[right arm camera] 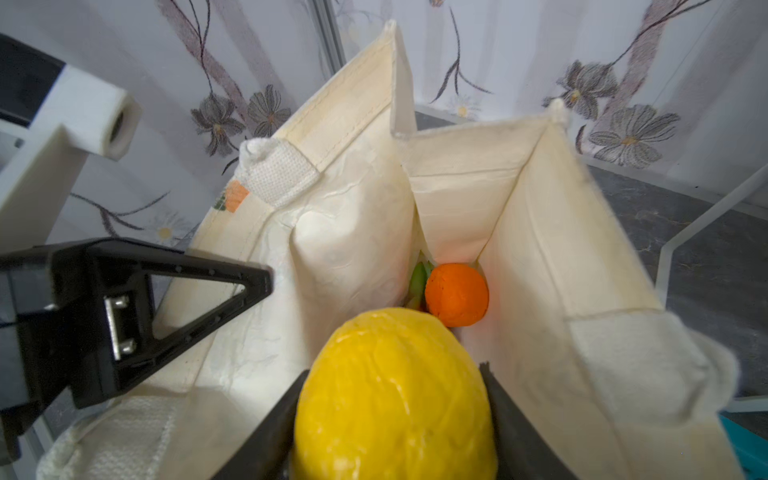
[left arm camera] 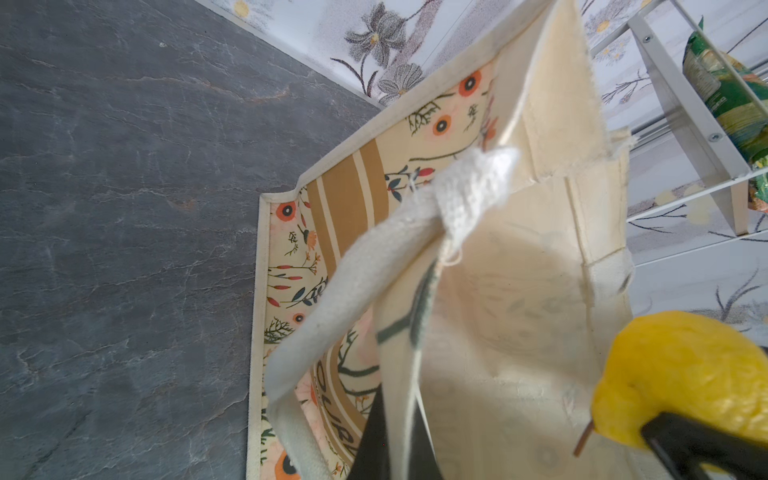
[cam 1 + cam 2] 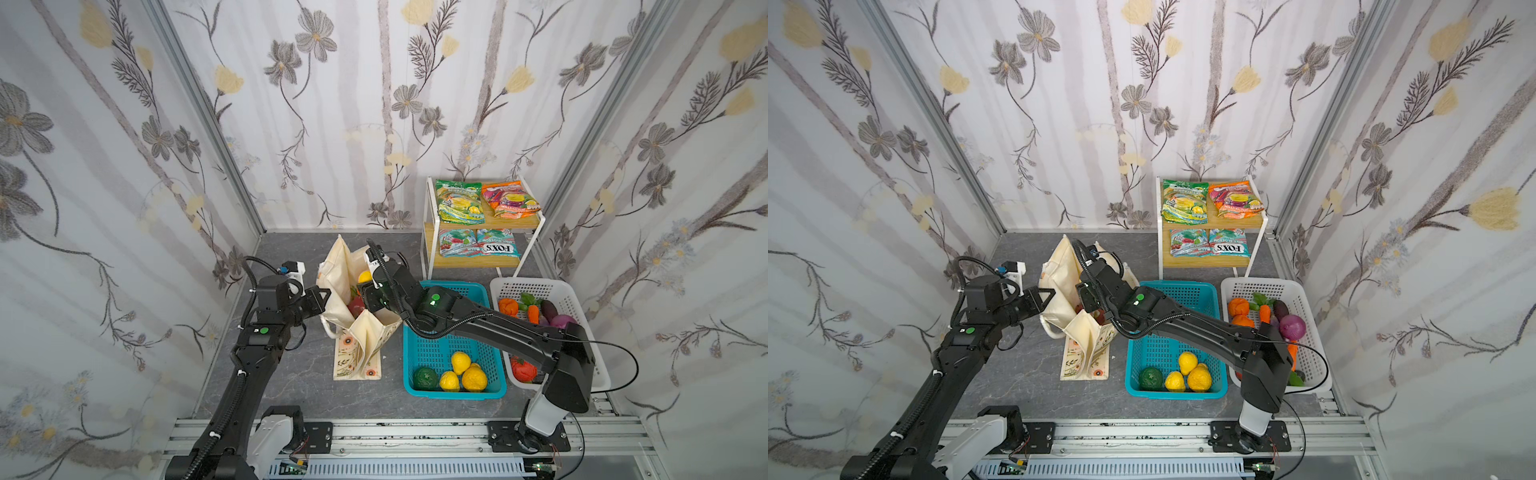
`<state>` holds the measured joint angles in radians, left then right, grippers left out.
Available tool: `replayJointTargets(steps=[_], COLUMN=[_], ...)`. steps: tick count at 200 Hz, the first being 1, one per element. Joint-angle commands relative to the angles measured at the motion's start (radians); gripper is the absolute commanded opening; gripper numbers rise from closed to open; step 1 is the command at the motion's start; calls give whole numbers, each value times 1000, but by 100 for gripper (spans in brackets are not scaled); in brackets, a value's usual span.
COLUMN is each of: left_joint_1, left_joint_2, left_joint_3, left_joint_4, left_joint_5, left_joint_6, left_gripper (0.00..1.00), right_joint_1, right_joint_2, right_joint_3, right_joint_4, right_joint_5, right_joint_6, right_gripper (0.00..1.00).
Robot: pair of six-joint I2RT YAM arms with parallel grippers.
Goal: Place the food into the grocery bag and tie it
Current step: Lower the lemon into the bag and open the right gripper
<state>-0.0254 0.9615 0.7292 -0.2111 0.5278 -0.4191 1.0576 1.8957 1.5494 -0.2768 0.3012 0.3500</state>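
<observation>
- The step in hand is judged to be the loading of the food: a lemon [image 1: 390, 365] is being brought into the grocery bag [image 3: 370, 332], and the tying is not yet reached.
- The lemon is clasped by the right gripper [image 1: 397, 424], one finger on each flank, and is held over the bag's open mouth, between the cream walls.
- Below and beyond those fingertips an orange [image 1: 456, 294] is seen at the bottom of the bag, with something green just beside it. What else lies there cannot be told.
- The left gripper [image 3: 326, 293] is clenched on the bag's side wall near the rim, and by that pinch the mouth is held open. A white rope handle [image 2: 374, 270] hangs just beside these fingers.
- For the next move, the lemon should be lowered deeper between the walls, toward the free space beside the orange, and the right fingers parted only once the fruit is well below the rim.
- The left pinch is best not loosened meanwhile — the cloth looks limp and would likely fold over the opening.
- Much is judged to be left: more lemons [image 3: 459, 361] in the teal basket [image 3: 453, 394], toy vegetables [image 3: 509, 307] in the white basket [image 3: 536, 286] and snack packets [image 3: 459, 201] on the shelf [image 3: 428, 232] — all well apart from both pairs of fingers, behind and beside the right ones.
</observation>
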Motion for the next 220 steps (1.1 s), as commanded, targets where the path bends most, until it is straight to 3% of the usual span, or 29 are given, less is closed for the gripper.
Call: replayJointTargets(steps=[1, 55, 83, 194, 206, 220], left_joint_1=[-1, -1, -1, -1, -1, -1], left_joint_2=[-4, -22, -27, -43, -41, -43], left_joint_3=[10, 9, 7, 2, 3, 2], left_joint_4=[6, 4, 4, 4, 4, 4], left_joint_5=[-6, 0, -3, 7, 9, 12], left_joint_6=[-11, -15, -20, -27, -25, -26], left_gripper=[0, 0, 0, 0, 0, 0], right_joint_1=[-9, -46, -46, -54, -54, -54], right_joint_2=[12, 103, 177, 300, 297, 281], right_joint_3=[-6, -23, 26, 6, 7, -1], right_joint_4=[10, -3, -70, -38, -40, -33], right_joint_5=[-113, -261, -240, -157, -156, -160], right_joint_6=[8, 69, 73, 118, 123, 129], right_gripper=[60, 60, 60, 66, 69, 80])
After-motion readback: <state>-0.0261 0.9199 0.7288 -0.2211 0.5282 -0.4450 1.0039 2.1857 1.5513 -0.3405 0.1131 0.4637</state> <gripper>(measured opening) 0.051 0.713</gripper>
